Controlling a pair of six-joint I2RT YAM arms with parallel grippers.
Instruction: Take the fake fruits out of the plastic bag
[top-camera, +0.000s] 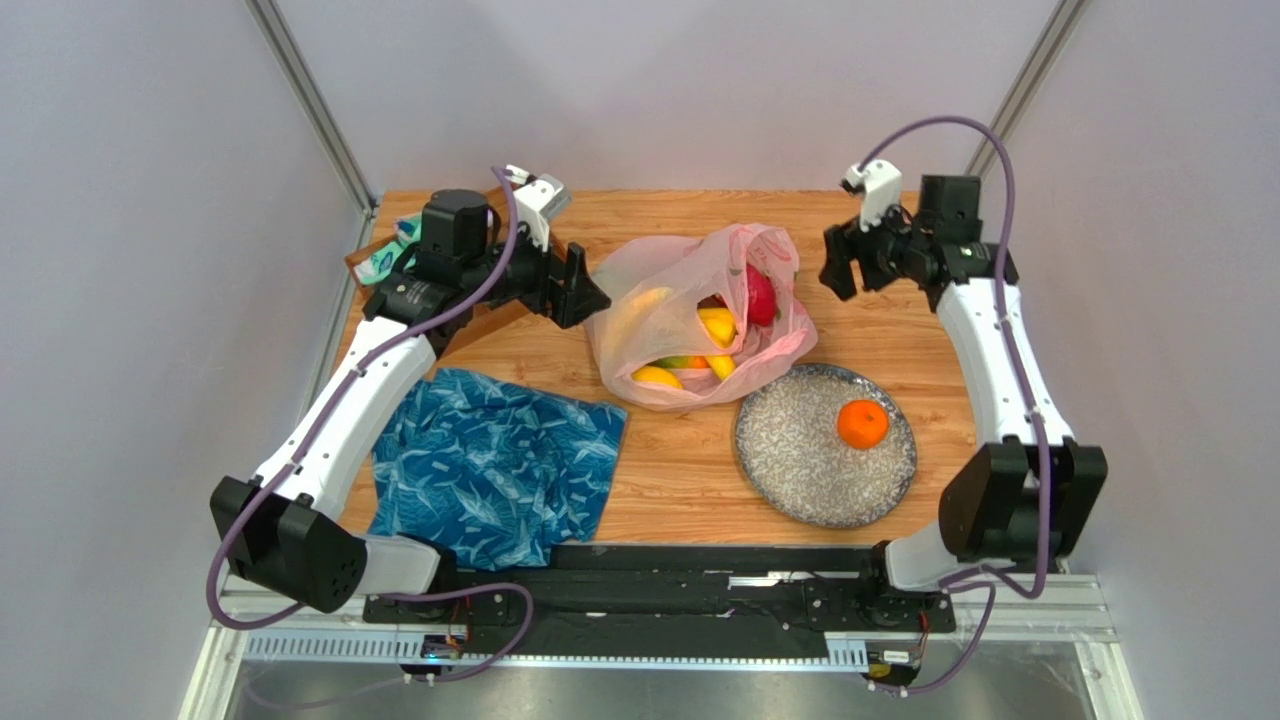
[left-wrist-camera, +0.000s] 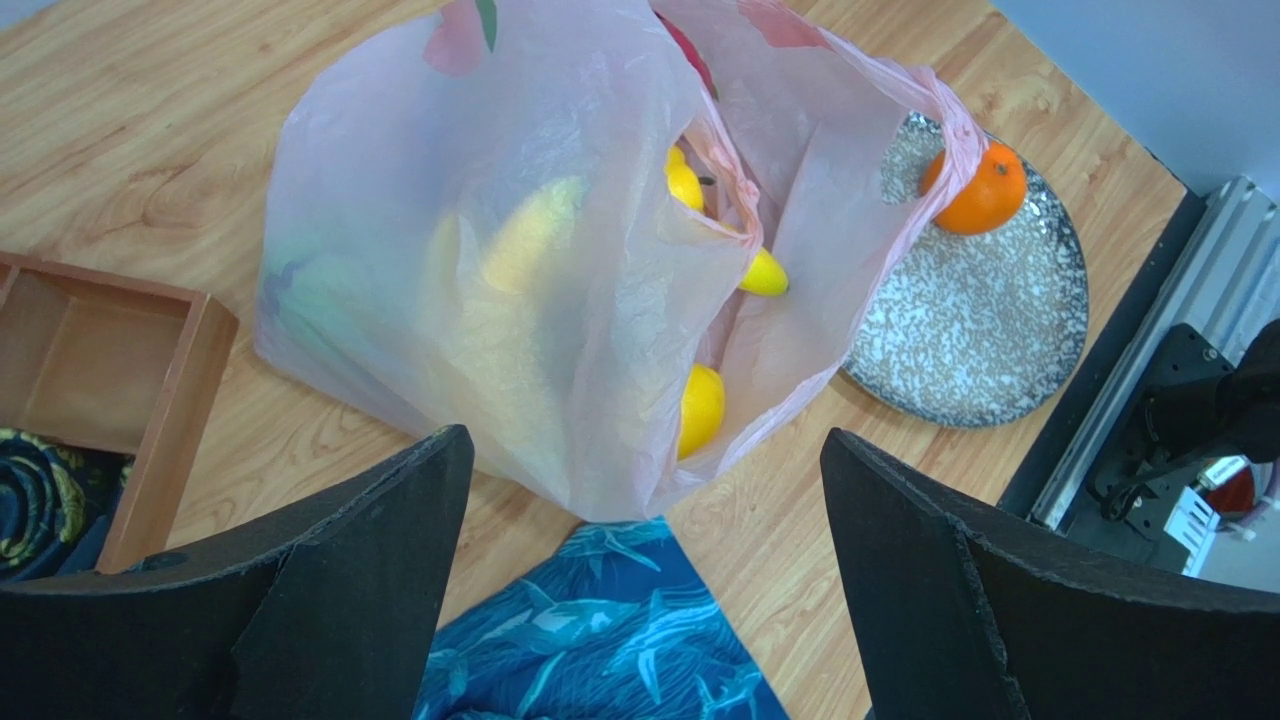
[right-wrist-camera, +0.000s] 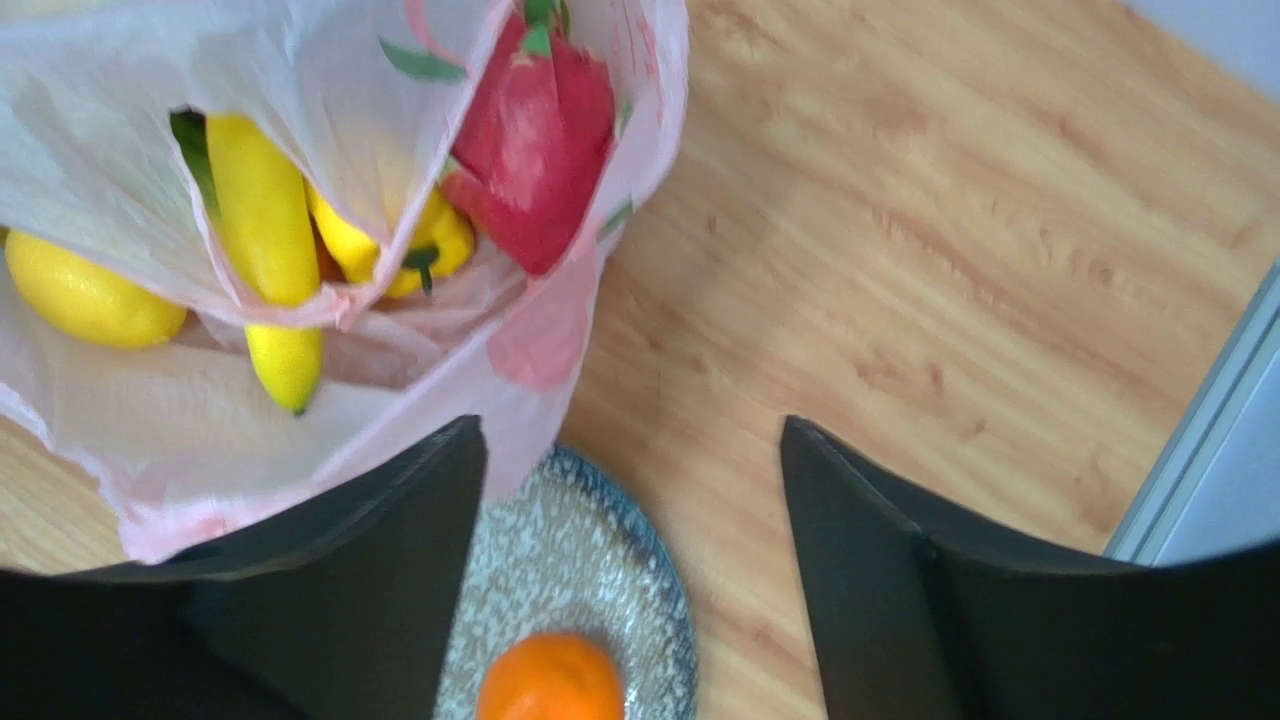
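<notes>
The pale-pink plastic bag (top-camera: 676, 300) lies in the middle of the table with its mouth toward the right. Inside it I see a yellow banana (right-wrist-camera: 268, 225), a lemon (right-wrist-camera: 90, 293), a yellow pepper (right-wrist-camera: 413, 233) and a magenta dragon fruit (right-wrist-camera: 534, 135). An orange (top-camera: 863, 423) sits on the speckled plate (top-camera: 796, 450), outside the bag. My left gripper (top-camera: 579, 285) hovers at the bag's left side, open and empty. My right gripper (top-camera: 842, 263) hangs open and empty, right of the bag's mouth. In the left wrist view the bag (left-wrist-camera: 496, 240) lies beyond the fingertips.
A blue leaf-patterned cloth (top-camera: 496, 465) lies at the front left, its corner touching the bag. A wooden box (left-wrist-camera: 105, 360) stands at the back left behind my left arm. The plate's rim (right-wrist-camera: 661, 600) touches the bag's lower edge.
</notes>
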